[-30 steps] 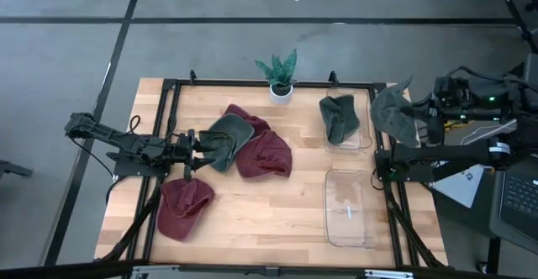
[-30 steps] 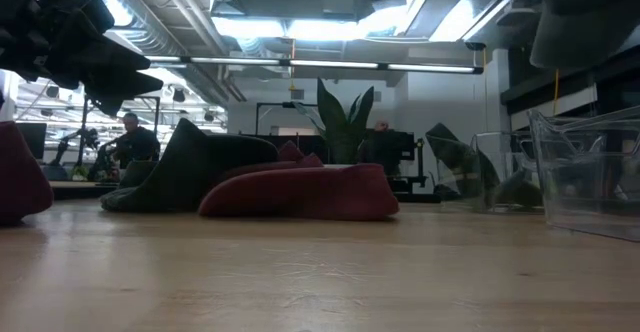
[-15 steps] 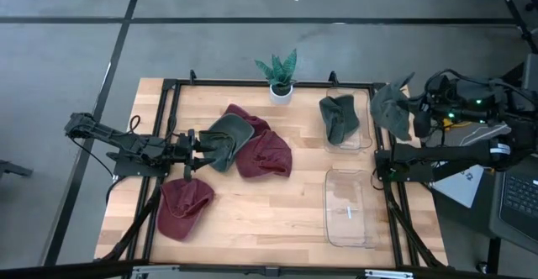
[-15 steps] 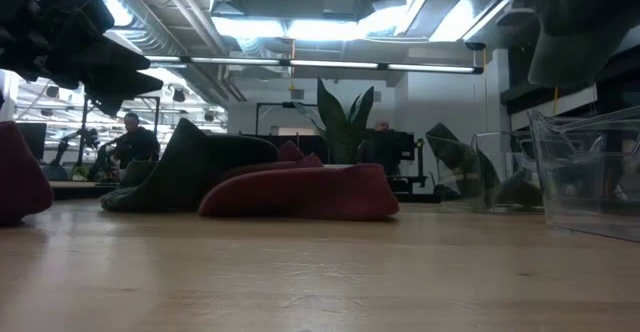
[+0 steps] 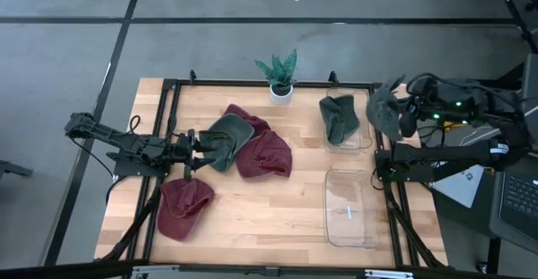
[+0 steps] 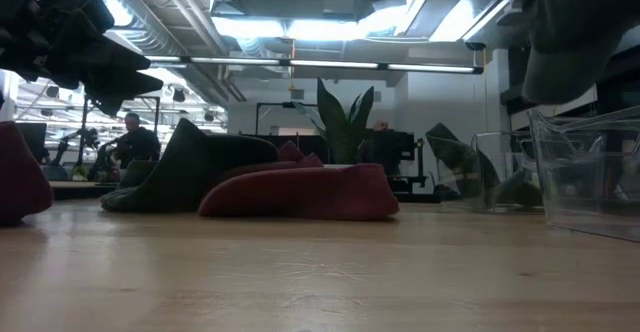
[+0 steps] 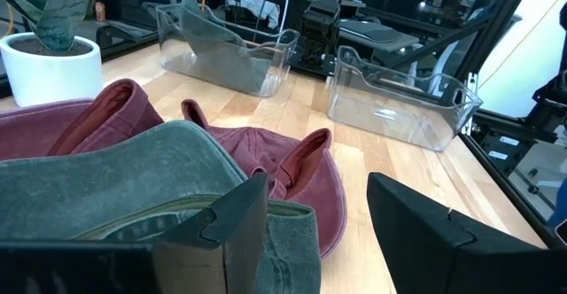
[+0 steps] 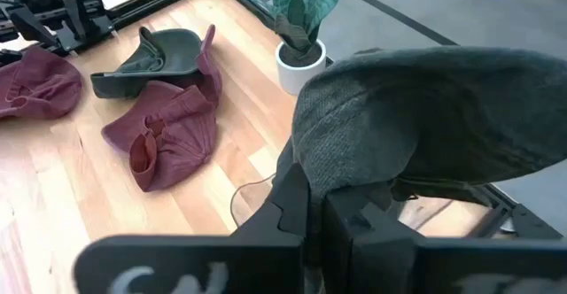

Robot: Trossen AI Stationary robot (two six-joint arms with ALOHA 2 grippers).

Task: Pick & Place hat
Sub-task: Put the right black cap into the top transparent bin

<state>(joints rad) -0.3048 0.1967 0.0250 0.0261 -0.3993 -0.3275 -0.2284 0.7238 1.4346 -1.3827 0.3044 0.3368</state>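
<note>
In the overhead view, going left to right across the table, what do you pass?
Left gripper → green hat beside it → potted plant → bin holding a green hat → right gripper holding a grey-green hat.

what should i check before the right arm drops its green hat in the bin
1. Right pincer shut on the carried green hat: ok.
2. Hat over the far bin: not ok, it hangs over the table's right rail, beside the bin.
3. Room in the far bin: cannot tell; one green hat already lies in it.
4. Near bin free: ok, nothing shows in it.
5. Left pincer out of the way: ok, open at the green hat on the table, far from the bins.
</note>
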